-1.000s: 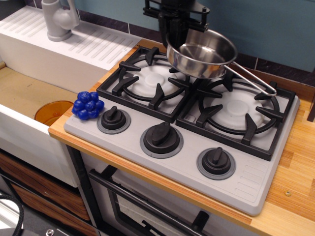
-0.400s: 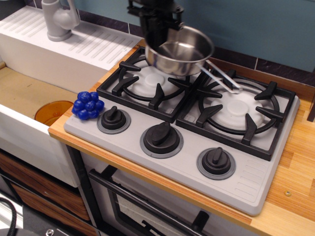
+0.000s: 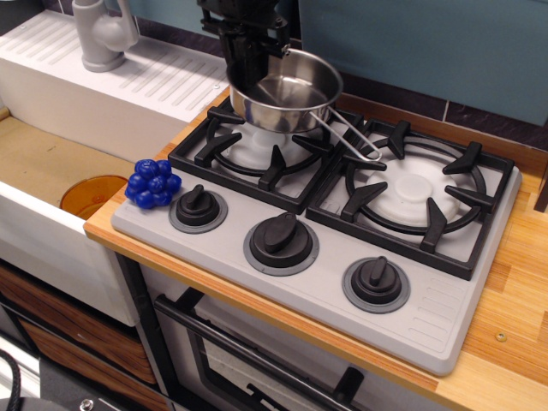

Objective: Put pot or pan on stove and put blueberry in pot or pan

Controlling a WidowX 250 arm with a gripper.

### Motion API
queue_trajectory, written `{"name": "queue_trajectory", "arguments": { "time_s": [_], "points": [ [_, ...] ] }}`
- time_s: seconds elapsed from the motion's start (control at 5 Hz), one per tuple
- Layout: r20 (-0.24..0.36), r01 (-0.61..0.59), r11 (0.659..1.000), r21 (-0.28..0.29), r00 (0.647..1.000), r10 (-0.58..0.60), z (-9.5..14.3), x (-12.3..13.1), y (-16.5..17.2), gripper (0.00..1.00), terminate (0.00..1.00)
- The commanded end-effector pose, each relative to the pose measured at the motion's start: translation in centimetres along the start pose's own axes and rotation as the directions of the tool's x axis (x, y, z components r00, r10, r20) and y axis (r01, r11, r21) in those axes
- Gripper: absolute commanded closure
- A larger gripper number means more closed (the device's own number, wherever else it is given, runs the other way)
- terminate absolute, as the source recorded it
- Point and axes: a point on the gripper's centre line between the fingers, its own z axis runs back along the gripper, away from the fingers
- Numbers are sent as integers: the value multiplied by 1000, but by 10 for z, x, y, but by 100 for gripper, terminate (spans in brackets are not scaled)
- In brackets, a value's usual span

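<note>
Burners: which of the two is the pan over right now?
The left burner, the one next to the sink unit. The pan, gripped at its rim by the end effector, sits over its grate; the right burner is bare.

Orange dish (image 3: 90, 193) in sink (image 3: 51, 163) — faucet (image 3: 101, 34) behind.

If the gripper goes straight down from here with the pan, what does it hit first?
Most likely the black grate of the left burner: the gripper points downward, holding the pan by its rim above it. The height of the gap is unclear from this single view.
</note>
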Motion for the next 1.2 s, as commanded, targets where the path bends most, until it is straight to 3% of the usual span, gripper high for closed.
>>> {"name": "queue_trajectory", "arguments": {
  "time_s": [0.0, 0.4, 0.6, 1.0],
  "points": [
    [50, 41, 999, 31, 998, -42, 26, 9, 25, 100, 0],
    [64, 54, 998, 12, 996, -55, 16, 6, 27, 100, 0],
    [60, 57, 998, 23, 996, -59, 15, 7, 22, 0, 0],
    [58, 33, 999, 18, 998, -34, 19, 8, 7, 0, 0]
  ]
}}
